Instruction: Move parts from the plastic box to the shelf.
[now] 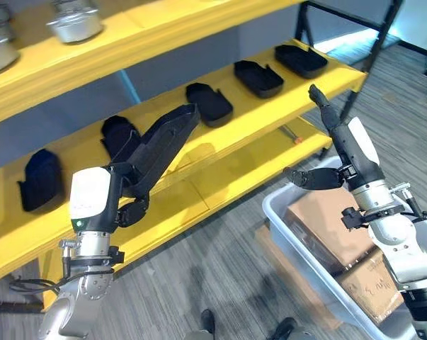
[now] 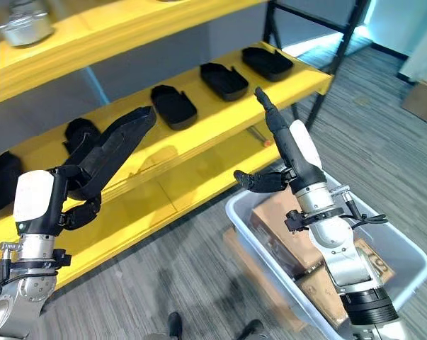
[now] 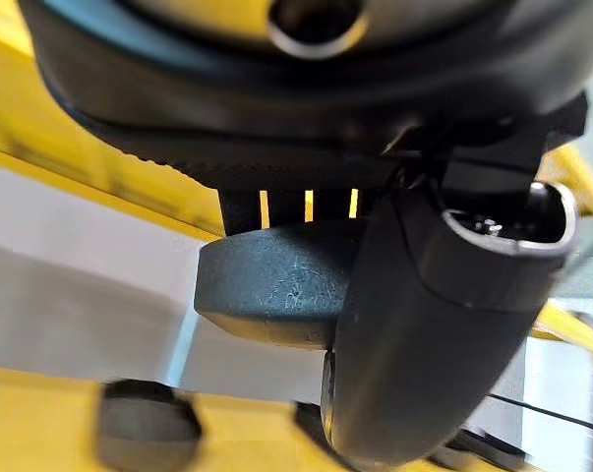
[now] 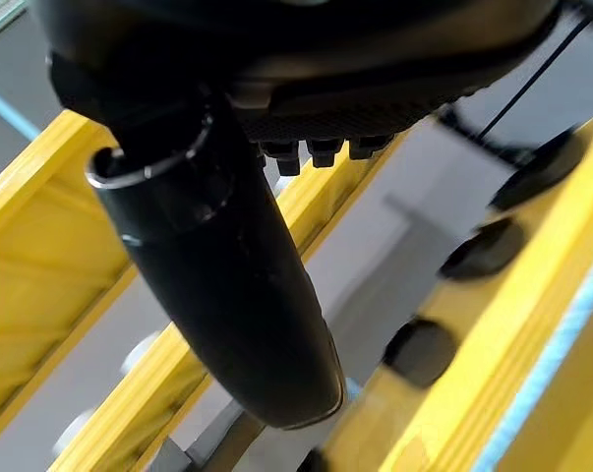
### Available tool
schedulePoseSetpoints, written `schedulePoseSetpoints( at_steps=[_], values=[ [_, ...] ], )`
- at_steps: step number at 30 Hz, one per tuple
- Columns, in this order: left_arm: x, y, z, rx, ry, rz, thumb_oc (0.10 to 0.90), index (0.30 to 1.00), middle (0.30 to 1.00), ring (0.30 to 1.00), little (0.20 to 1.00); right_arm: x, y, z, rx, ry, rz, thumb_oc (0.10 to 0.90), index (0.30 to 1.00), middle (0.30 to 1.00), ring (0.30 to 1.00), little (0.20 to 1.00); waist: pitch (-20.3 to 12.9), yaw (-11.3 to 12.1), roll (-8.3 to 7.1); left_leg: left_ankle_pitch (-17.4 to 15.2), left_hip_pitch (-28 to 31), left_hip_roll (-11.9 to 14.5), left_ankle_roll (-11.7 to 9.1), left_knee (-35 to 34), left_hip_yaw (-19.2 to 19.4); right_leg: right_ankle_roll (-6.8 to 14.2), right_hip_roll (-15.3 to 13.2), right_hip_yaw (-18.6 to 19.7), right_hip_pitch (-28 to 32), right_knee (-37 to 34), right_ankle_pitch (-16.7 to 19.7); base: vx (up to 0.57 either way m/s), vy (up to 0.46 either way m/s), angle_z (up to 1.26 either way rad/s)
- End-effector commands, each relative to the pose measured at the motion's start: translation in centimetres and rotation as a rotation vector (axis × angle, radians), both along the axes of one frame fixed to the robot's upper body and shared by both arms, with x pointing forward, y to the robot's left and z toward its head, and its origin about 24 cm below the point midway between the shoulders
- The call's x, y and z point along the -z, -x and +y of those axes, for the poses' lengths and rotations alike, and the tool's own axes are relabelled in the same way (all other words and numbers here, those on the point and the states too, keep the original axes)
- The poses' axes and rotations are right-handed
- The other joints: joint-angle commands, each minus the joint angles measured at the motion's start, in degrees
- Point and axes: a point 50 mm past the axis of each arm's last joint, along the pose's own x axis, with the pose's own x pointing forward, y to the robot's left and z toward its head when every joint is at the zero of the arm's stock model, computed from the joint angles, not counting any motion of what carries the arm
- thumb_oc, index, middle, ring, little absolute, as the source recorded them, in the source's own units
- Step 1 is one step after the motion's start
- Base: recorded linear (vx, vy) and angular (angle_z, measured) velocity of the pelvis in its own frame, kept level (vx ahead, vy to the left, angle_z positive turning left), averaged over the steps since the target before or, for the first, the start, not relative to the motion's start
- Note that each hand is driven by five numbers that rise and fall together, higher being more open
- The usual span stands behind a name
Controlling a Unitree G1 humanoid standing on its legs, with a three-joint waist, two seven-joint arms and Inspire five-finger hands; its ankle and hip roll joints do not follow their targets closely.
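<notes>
We clasp the long black moulded plastic part (image 1: 163, 138) in our left hand (image 1: 128, 191), its long axis angled up over the yellow wooden shelf (image 1: 220, 142), while our right hand (image 1: 333, 142), fingers straight and empty, hovers above the translucent plastic box (image 1: 291, 219).

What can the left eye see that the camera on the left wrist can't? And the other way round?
Left eye view: the plastic box with cardboard boxes inside, the open right hand above it, silver parts on the top shelf, and the held black part. Left wrist view: the thumb from very close. Both: the yellow shelf, black parts on it, and the left hand.
</notes>
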Motion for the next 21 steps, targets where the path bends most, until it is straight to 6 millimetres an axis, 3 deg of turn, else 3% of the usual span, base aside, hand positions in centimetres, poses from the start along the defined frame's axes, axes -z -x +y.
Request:
schedulePoseSetpoints(
  at_steps=[1, 5, 8, 9, 10, 11, 12, 13, 14, 15, 16, 17, 19, 21],
  values=[
    [-7.7, 0.9, 0.2, 0.008, -0.125, -0.387, 0.4, 0.3, 0.3, 0.3, 0.3, -4.4, 0.3, 2.3, -0.115, -0.072, -0.235, 0.9, 1.0, 1.0, 1.0, 1.0, -3.2, 0.7, -5.58, -15.1, 2.5, 0.0, -0.3, 11.1, -1.0, 10.6, -2.7, 1.2, 10.1, -21.7, 17.6, -0.04, 0.195, 0.31],
    [-7.9, 0.8, 0.1, 0.012, -0.13, -0.392, 0.4, 0.3, 0.3, 0.3, 0.3, -4.0, 0.3, 2.3, -0.104, -0.062, -0.231, 0.9, 1.0, 1.0, 1.0, 1.0, -2.7, 1.9, -5.62, -17.0, 0.6, -2.6, 1.3, 14.0, -2.6, 11.6, -4.9, 1.6, 11.1, -20.8, 19.5, -0.05, 0.242, 0.19],
    [-7.9, 0.6, 0.0, 0.015, -0.145, -0.389, 0.4, 0.3, 0.3, 0.3, 0.3, -3.4, 0.3, 2.1, -0.084, -0.027, -0.213, 0.9, 1.0, 1.0, 1.0, 1.0, -3.0, 1.3, -4.94, -16.1, 1.8, -4.3, 2.6, 10.9, -4.4, 11.5, -6.3, 5.4, 9.8, -16.9, 19.8, 0.01, 0.219, 0.48],
    [-7.9, 0.5, 0.0, 0.019, -0.147, -0.385, 0.4, 0.3, 0.3, 0.3, 0.3, -3.4, 0.3, 2.1, -0.081, -0.02, -0.21, 0.9, 1.0, 1.0, 1.0, 1.0, -3.0, 0.1, -4.71, -15.7, 2.4, -4.7, 2.9, 9.8, -5.7, 11.4, -5.3, 9.4, 8.8, -16.9, 20.1, -0.02, 0.189, 0.5],
    [-7.7, 0.1, -0.2, 0.026, -0.141, -0.381, 0.4, 0.3, 0.3, 0.3, 0.3, -3.3, 0.5, 1.7, -0.066, -0.009, -0.208, 0.9, 1.0, 1.0, 1.0, 1.0, -2.4, -2.7, -4.1, -12.5, 3.4, -6.1, 3.8, 6.8, -7.5, 9.1, -1.1, 20.5, 4.6, -16.2, 19.4, 0.0, 0.281, 0.53],
    [-7.5, -0.1, -0.2, 0.027, -0.137, -0.37, 0.4, 0.3, 0.3, 0.3, 0.3, -3.0, 0.6, 1.2, -0.053, -0.001, -0.197, 0.9, 1.0, 1.0, 1.0, 1.0, -2.6, -4.2, -3.51, -11.2, 4.1, -6.4, 4.4, 5.3, -8.6, 7.5, 3.4, 26.2, 2.7, -14.3, 16.2, 0.0, 0.287, 1.13],
    [-7.3, -0.3, -0.3, 0.032, -0.134, -0.354, 0.4, 0.3, 0.3, 0.3, 0.3, -2.7, 0.7, 0.9, -0.045, -0.002, -0.183, 0.9, 1.0, 1.0, 1.0, 1.0, -2.9, -4.9, -3.34, -10.5, 4.7, -6.8, 4.6, 4.3, -9.4, 6.4, 7.0, 28.5, 1.8, -13.0, 12.8, 0.05, 0.134, 1.47],
    [-7.3, -0.3, -0.3, 0.033, -0.133, -0.354, 0.4, 0.3, 0.3, 0.3, 0.3, -2.8, 0.7, 0.9, -0.044, -0.002, -0.183, 0.9, 1.0, 1.0, 1.0, 1.0, -2.9, -4.9, -3.4, -10.1, 4.6, -6.8, 4.5, 4.0, -9.4, 6.1, 7.0, 28.5, 1.5, -12.8, 12.8, 0.07, 0.099, 1.22],
    [-6.8, -0.4, -0.3, 0.035, -0.12, -0.327, 0.4, 0.3, 0.3, 0.3, 0.3, -2.2, 1.0, 0.2, -0.028, -0.02, -0.158, 0.9, 1.0, 1.0, 1.0, 1.0, -3.2, -6.4, -3.53, -8.7, 5.1, -7.7, 4.9, 2.6, -11.9, 4.1, 13.8, 31.0, 1.4, -11.0, 7.8, 0.03, 0.047, 0.44],
    [-6.8, -0.4, -0.3, 0.035, -0.12, -0.327, 0.4, 0.3, 0.3, 0.3, 0.3, -2.2, 1.0, 0.2, -0.028, -0.02, -0.158, 0.9, 1.0, 1.0, 1.0, 1.0, -3.2, -6.5, -3.55, -8.6, 5.1, -7.7, 4.9, 2.5, -11.9, 4.1, 13.7, 30.9, 1.4, -11.0, 7.8, 0.11, 0.075, 0.33],
    [-6.5, -0.4, -0.2, 0.033, -0.114, -0.304, 0.4, 0.3, 0.3, 0.3, 0.3, -2.1, 1.3, -0.4, -0.018, -0.033, -0.151, 0.9, 1.0, 1.0, 1.0, 1.0, -3.9, -7.5, -4.05, -8.2, 5.3, -8.6, 5.0, 1.7, -13.2, 3.1, 19.0, 32.7, 2.0, -11.4, 4.6, 0.1, 0.008, 0.71],
    [-6.4, -0.5, -0.2, 0.032, -0.109, -0.295, 0.4, 0.3, 0.3, 0.3, 0.3, -2.1, 1.5, -0.6, -0.015, -0.036, -0.155, 0.9, 1.0, 1.0, 1.0, 1.0, -4.4, -8.1, -4.5, -8.2, 5.1, -9.1, 4.8, 1.9, -13.8, 2.4, 21.3, 34.1, 2.6, -13.0, 3.8, 0.1, 0.005, 0.92],
    [-6.4, -0.7, -0.4, 0.039, -0.111, -0.289, 0.4, 0.3, 0.3, 0.3, 0.3, -2.2, 1.7, -0.8, -0.009, -0.028, -0.158, 0.9, 1.0, 1.0, 1.0, 1.0, -4.9, -8.6, -5.25, -7.6, 4.5, -10.2, 4.4, 2.0, -14.8, 1.7, 22.8, 36.5, 3.4, -17.3, 4.8, 0.04, -0.029, 0.85],
    [-6.4, -0.8, -0.6, 0.049, -0.117, -0.286, 0.4, 0.3, 0.3, 0.3, 0.3, -2.1, 1.8, -0.8, -0.007, -0.025, -0.158, 0.9, 1.0, 1.0, 1.0, 1.0, -5.3, -8.6, -5.47, -7.8, 4.4, -10.6, 4.2, 2.3, -15.4, 1.9, 22.5, 37.0, 4.8, -19.3, 5.2, 0.07, -0.047, 0.55]
  ],
)
